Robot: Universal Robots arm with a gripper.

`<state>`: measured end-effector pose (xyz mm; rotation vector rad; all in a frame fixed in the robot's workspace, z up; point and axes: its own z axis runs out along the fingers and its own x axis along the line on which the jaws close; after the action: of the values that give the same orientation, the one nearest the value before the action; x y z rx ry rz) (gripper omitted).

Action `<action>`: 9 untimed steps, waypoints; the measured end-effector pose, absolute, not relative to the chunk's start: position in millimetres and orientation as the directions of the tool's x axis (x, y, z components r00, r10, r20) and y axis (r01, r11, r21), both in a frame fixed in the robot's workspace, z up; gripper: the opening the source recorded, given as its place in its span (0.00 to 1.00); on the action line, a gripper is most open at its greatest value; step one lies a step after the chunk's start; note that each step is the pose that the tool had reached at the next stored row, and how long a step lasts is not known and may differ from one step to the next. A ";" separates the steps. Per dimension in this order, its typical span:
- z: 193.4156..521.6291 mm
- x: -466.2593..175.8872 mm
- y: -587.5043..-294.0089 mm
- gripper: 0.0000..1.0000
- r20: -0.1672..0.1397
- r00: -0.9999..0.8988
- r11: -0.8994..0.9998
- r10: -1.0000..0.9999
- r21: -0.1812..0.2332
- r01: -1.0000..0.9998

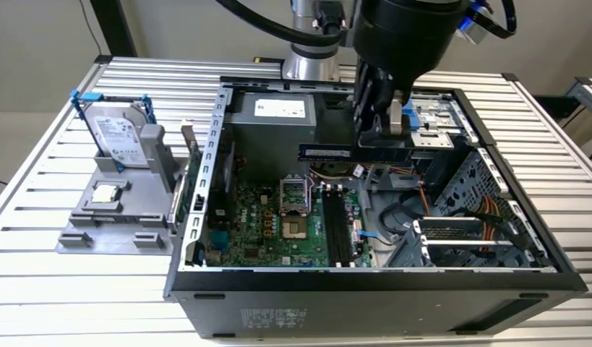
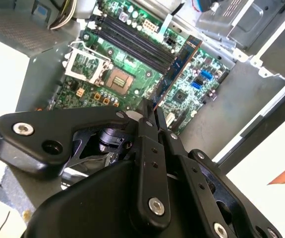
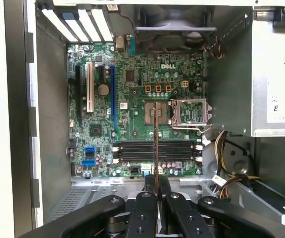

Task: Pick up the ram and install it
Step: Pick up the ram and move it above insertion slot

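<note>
Clenching the ram (image 1: 324, 152) edge-on in my gripper (image 1: 381, 143), I see it hanging over the motherboard (image 3: 132, 99) inside the open computer case (image 1: 373, 278), above the memory slots (image 3: 132, 151).

Black gripper (image 1: 375, 143) here, dark blue ram (image 1: 324, 152) with a pale label strip. Green motherboard (image 1: 276, 224), speckled with black chips and orange dots. At the exterior view's left, silver hard drive (image 1: 117, 137) in bright blue rails (image 1: 76, 101). Ribbed silvery table (image 1: 45, 289), black case (image 1: 373, 307).
</note>
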<state>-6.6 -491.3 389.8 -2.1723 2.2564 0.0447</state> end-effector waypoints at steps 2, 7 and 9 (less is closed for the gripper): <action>389.8 -3.8 -491.2 0.00 -0.026 -0.038 0.038 -0.999 0.014 -0.999; 389.8 3.7 -491.2 0.00 -0.026 -0.038 0.038 -0.999 0.014 -0.999; 389.8 6.7 -491.2 0.00 -0.026 -0.038 0.038 -0.999 0.014 -0.999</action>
<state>6.7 -491.2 389.8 -2.1724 2.2563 0.0447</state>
